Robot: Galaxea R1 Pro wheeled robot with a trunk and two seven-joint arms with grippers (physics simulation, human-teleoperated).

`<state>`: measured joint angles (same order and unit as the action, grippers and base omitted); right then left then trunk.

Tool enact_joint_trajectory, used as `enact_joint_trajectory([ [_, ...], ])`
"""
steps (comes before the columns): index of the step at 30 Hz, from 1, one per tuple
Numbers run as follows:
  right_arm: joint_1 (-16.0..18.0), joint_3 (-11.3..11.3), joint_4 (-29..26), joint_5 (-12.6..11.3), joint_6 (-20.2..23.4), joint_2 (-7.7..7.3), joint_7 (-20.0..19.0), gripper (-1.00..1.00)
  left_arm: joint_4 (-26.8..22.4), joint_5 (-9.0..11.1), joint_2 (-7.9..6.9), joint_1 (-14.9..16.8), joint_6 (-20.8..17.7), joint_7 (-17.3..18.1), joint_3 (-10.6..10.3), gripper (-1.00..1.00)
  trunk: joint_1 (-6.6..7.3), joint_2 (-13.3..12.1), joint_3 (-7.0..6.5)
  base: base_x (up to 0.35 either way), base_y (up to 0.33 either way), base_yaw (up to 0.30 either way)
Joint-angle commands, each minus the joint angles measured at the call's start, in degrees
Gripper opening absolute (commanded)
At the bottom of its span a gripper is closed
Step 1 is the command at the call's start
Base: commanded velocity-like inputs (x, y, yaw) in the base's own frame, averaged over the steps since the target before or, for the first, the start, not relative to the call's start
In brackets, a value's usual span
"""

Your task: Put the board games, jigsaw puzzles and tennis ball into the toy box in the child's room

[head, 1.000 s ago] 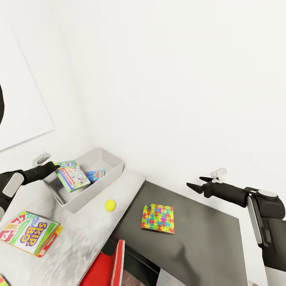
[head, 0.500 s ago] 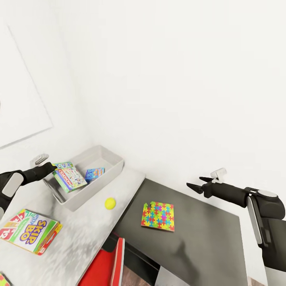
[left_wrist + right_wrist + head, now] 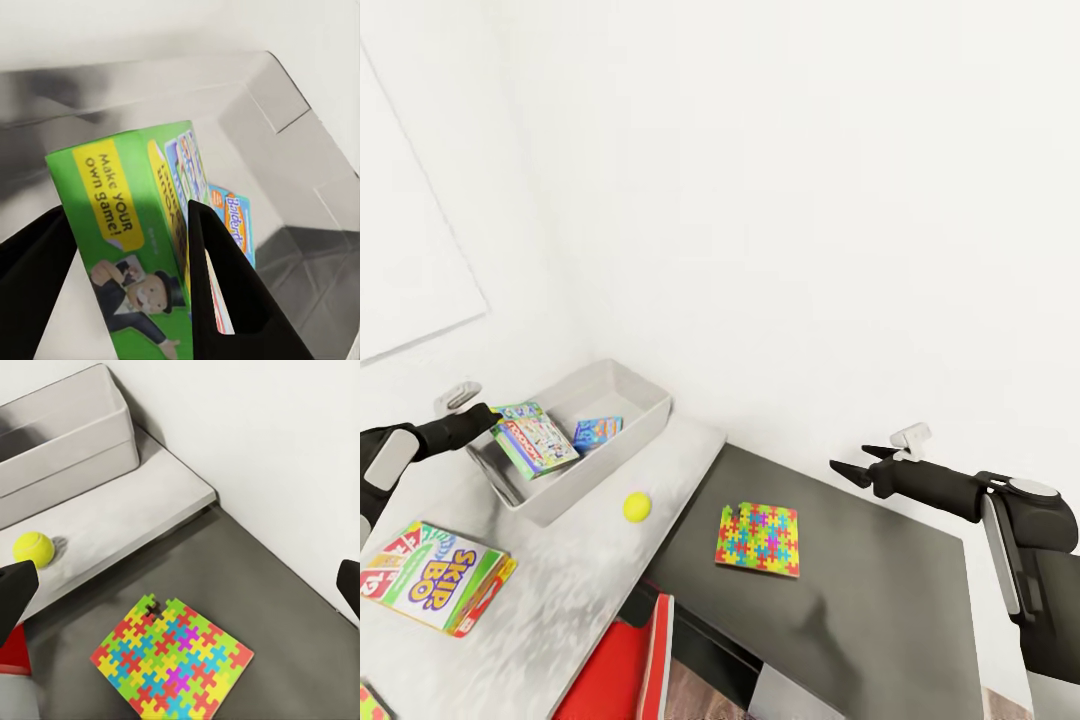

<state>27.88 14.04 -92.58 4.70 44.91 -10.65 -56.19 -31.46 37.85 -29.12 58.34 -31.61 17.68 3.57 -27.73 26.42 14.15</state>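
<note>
My left gripper [image 3: 488, 415] is shut on the green-white board game [image 3: 535, 438], holding it tilted over the near end of the light-grey toy box [image 3: 622, 395]. In the left wrist view the fingers [image 3: 225, 292] clamp that game [image 3: 124, 225], with the blue board game [image 3: 232, 225] lying inside the toy box [image 3: 285, 135] beyond. The blue game [image 3: 598, 431] rests on the box floor. A tennis ball [image 3: 637, 507] lies on the table [image 3: 560, 600] beside the box. The SKIP BO game [image 3: 430, 577] lies nearer me. One jigsaw puzzle [image 3: 758, 540] lies on the dark lower section, under my open right gripper [image 3: 850, 462].
A red object [image 3: 630, 660] stands below the table's front edge. White walls close the back and left, with a white panel [image 3: 400, 230] on the left wall. The right wrist view shows the puzzle [image 3: 172, 656], the ball [image 3: 33, 549] and the toy box [image 3: 67, 442].
The head view has shifted slightly. My left gripper has eased the green-white game a little lower into the toy box. The right arm has not moved.
</note>
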Motion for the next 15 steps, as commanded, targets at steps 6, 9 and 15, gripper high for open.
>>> enact_joint_trajectory([
  [6,0.09,0.11,-0.06,0.49,0.26,0.04,-0.51,1.0,1.31,0.27,0.03,1.7,-0.47,0.14,0.22,-1.0,-0.03,0.11,0.65,0.0,0.0,0.0],
  [9,0.08,0.06,-0.06,0.49,0.26,0.07,-0.52,1.0,1.67,0.29,-0.07,2.26,-0.47,0.16,0.22,-1.0,-0.03,0.11,0.92,0.0,0.0,0.0],
  [15,0.09,0.09,-0.06,0.5,0.26,0.08,-0.52,1.0,3.18,0.0,-0.23,3.9,0.02,0.11,0.2,-1.0,-0.03,0.11,1.47,0.0,0.0,0.0],
])
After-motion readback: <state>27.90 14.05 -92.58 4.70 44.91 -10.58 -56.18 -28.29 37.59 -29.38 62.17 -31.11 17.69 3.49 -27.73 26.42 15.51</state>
